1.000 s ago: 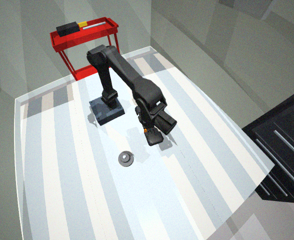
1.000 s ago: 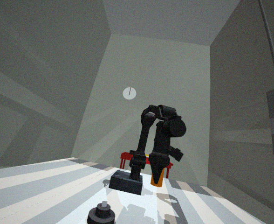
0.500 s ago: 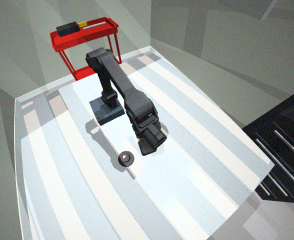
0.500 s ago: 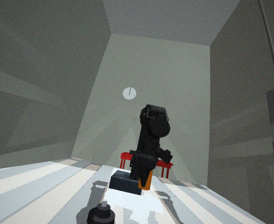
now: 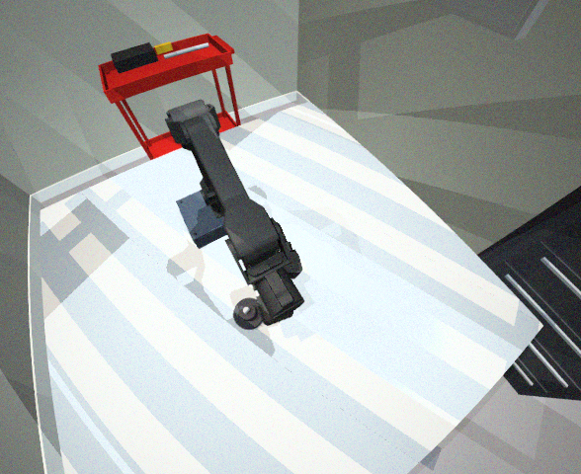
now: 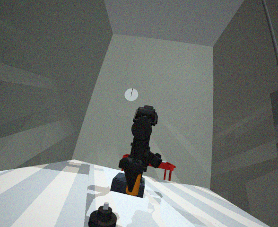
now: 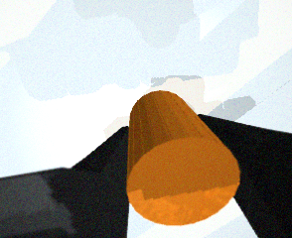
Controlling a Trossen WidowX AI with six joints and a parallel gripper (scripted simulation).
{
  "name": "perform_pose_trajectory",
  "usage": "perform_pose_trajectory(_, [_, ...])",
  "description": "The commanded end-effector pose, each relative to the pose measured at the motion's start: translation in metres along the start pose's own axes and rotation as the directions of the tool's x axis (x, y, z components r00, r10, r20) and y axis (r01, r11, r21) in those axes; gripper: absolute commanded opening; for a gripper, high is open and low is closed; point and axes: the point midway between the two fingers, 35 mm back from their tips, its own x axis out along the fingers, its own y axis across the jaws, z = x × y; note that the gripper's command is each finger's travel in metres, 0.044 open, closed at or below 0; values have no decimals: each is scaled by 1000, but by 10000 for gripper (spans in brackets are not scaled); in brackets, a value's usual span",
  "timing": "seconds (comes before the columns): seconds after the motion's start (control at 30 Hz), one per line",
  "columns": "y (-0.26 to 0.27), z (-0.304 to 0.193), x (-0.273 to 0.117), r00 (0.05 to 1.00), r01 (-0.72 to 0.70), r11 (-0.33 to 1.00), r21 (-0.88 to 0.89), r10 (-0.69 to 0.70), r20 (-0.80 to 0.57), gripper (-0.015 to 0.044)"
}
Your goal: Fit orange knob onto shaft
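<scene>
The orange knob [image 6: 134,187] [image 7: 178,164] is a smooth cylinder held between my black fingers, with one flat end facing the wrist camera; its hole does not show. My gripper [image 5: 280,304] [image 6: 134,181] [image 7: 161,127] is shut on it and points down, a little above the table. In the top view the gripper body hides the knob. The dark round pedestal [image 5: 243,317] [image 6: 102,218] with the silver shaft [image 5: 247,308] [image 6: 106,205] stands on the table just left of the gripper in the top view, close beside it. The pedestal is not in the wrist view.
The arm's blue-grey base block [image 5: 199,222] [image 6: 118,184] sits behind the gripper. A red cart [image 5: 171,68] [image 6: 167,167] with a black box, a yellow block and a silver rod stands beyond the table's far edge. A black cabinet [image 5: 561,306] stands off the right edge.
</scene>
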Motion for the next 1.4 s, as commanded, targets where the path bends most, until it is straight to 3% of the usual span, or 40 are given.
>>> perform_pose_trajectory(0.0, [-5, -14, 4, 1000, 2, 1000, -2, -2, 1, 0])
perform_pose_trajectory(0.73, [-15, -71, 20, 1000, 2, 1000, 10, -2, -4, 0])
perform_pose_trajectory(1.17, [-17, -74, 20, 1000, 4, 937, 348, -3, -4, 0])
perform_pose_trajectory(1.37, [-17, -74, 20, 1000, 4, 908, 419, -3, -4, 0])
